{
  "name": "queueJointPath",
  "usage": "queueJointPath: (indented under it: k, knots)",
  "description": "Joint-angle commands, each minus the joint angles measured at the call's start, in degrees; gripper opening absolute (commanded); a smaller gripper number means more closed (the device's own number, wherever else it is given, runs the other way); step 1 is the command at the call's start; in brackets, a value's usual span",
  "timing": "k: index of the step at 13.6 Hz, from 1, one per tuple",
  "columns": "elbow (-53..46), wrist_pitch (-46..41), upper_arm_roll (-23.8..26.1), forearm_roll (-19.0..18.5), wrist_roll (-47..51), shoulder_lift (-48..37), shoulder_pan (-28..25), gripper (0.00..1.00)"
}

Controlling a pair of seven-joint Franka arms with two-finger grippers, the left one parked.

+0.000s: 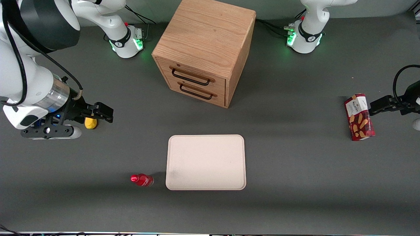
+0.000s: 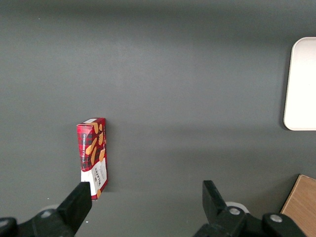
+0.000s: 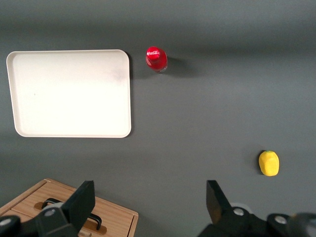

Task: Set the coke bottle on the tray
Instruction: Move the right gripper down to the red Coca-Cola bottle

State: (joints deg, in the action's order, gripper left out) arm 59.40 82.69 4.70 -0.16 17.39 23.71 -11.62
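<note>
The coke bottle (image 1: 141,180), small and red with a red cap, stands on the grey table beside the tray (image 1: 205,162), on the working arm's side of it, level with the tray's edge nearest the front camera. It also shows in the right wrist view (image 3: 156,59) next to the tray (image 3: 69,93). The cream-beige tray lies flat with nothing on it. My right gripper (image 1: 106,114) hangs high above the table toward the working arm's end, farther from the front camera than the bottle. It is open and empty, with its fingers (image 3: 81,200) spread wide.
A wooden drawer cabinet (image 1: 205,49) with two dark handles stands farther from the front camera than the tray. A yellow lump (image 1: 91,123) lies off to the side of my gripper, toward the working arm's end. A red biscuit box (image 1: 359,117) lies toward the parked arm's end.
</note>
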Motion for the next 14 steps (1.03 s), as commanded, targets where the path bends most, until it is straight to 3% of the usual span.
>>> queueJointPath:
  k: [1, 6, 14]
  knots:
    - [-8.84, -1.48, 0.05, -0.63, 0.54, 7.21, 0.02, 1.00]
    - [-12.81, 6.86, -0.30, -2.38, -5.77, 13.55, 0.54, 1.00]
    - [-12.73, 11.27, -0.48, -2.65, -5.96, 16.19, 0.54, 1.00]
